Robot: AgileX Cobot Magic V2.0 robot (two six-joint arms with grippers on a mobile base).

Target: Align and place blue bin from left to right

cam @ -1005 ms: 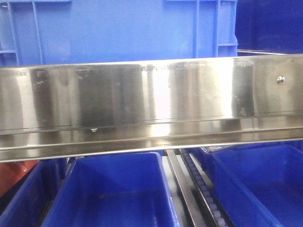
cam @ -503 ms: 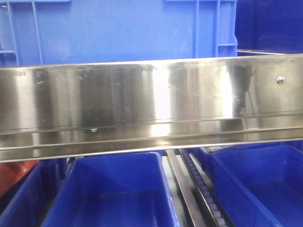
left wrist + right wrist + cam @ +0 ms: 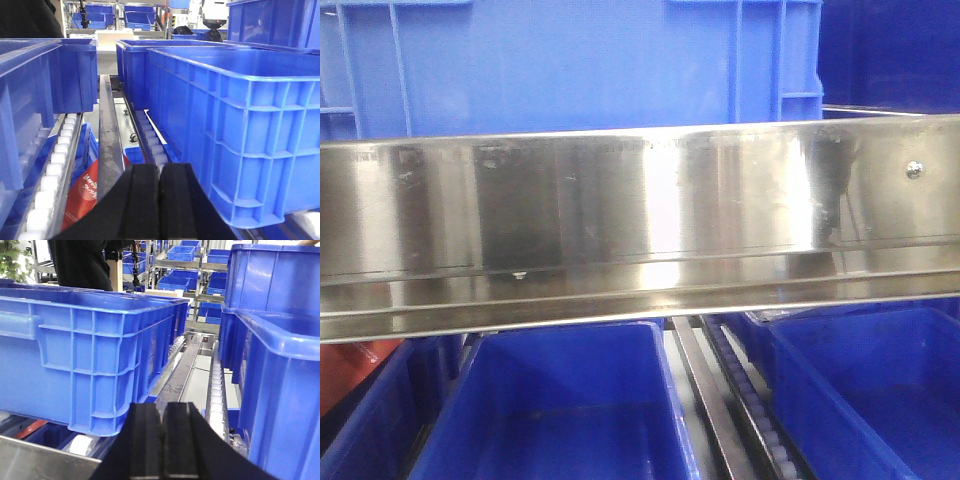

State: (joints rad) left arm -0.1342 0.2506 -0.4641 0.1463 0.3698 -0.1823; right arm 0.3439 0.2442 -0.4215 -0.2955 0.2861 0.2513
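Observation:
The blue bin [image 3: 570, 60] is a large, lighter-blue ribbed crate standing behind the steel rail in the front view. In the left wrist view the blue bin [image 3: 235, 125] rests on rollers just right of my left gripper [image 3: 160, 167], whose black jaws are pressed together with nothing between them. The right wrist view shows the blue bin [image 3: 85, 340] to the left of my right gripper [image 3: 162, 405], also shut and empty. Neither gripper touches the crate.
A wide steel rail [image 3: 640, 220] crosses the front view, with darker blue bins [image 3: 560, 410] on the level below. Roller tracks [image 3: 55, 165] run beside a neighbouring bin [image 3: 30, 95] on the left. More bins [image 3: 285, 390] stand close on the right. A person [image 3: 80, 262] stands behind.
Only the reflections on the steel rail shift slightly. The blue bin has not visibly moved.

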